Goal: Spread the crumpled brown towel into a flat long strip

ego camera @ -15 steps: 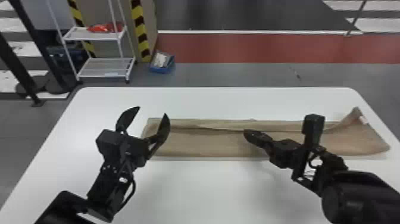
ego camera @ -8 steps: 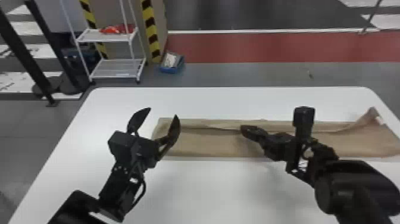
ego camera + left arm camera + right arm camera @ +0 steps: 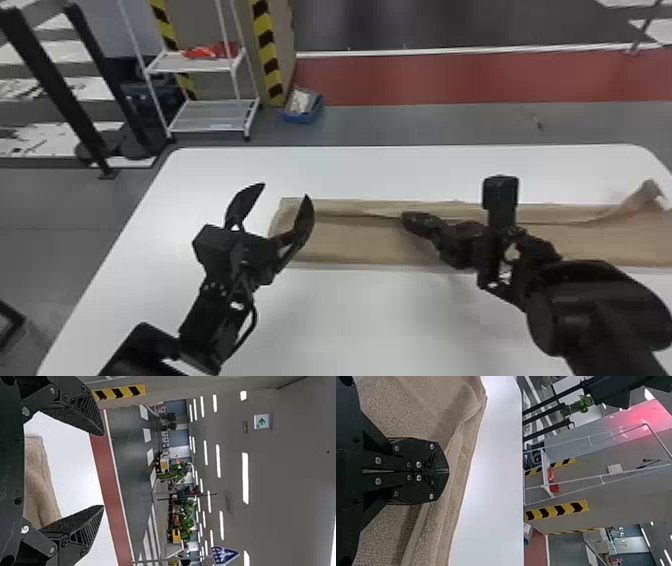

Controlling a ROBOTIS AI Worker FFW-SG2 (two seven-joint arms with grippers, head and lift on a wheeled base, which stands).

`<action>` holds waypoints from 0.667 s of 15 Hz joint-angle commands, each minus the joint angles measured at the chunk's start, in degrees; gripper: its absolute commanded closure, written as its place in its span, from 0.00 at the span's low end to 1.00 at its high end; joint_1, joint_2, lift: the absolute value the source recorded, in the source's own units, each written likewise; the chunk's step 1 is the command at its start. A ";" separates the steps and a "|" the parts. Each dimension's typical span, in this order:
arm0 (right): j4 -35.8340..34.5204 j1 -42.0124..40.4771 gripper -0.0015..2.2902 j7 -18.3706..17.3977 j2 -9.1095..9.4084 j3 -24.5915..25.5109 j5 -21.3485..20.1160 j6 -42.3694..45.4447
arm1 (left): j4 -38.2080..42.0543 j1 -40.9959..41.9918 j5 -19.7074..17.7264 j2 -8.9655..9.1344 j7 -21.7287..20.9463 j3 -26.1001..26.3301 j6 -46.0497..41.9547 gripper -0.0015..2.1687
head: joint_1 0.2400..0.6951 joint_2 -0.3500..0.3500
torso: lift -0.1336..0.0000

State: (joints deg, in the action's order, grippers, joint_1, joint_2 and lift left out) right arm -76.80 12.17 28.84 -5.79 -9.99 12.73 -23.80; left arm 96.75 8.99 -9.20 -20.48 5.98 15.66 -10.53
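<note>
On the table [image 3: 350, 320], towel [image 3: 360, 245] lies left-to-right.

- Right gripper [image 3: 419, 223]: both fingers [image 3: 424, 457] meet, tips together, in front of the brown towel [image 3: 423, 403].
- Towel: lengthwise folds and a raised ridge near its edge; contact with fingers cannot be confirmed.
- Table [image 3: 498, 467]: white surface beyond the towel.
- Background: white rack [image 3: 545, 466] bearing a red item [image 3: 553, 488]; yellow-black striping [image 3: 562, 511].
</note>
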 commanded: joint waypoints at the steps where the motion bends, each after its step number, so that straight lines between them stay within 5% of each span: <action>1: -3.27 -1.45 0.88 0.16 -0.63 -0.03 0.01 -4.11 | 0.19 0.32 0.05 0.00 -0.09 -0.37 -0.05 0.13 | 1.00 0.66 | 0.07; 10: 3.85 4.08 0.88 -1.86 -0.01 -2.40 -0.51 -1.65 | -0.25 0.68 0.23 -0.18 -0.09 -0.54 -1.46 0.13 | 1.00 0.67 | 0.07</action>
State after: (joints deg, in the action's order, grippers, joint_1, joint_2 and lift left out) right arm -75.15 14.76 27.38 -6.33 -12.15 12.34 -26.35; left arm 96.70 9.50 -8.99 -20.51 5.87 15.26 -11.20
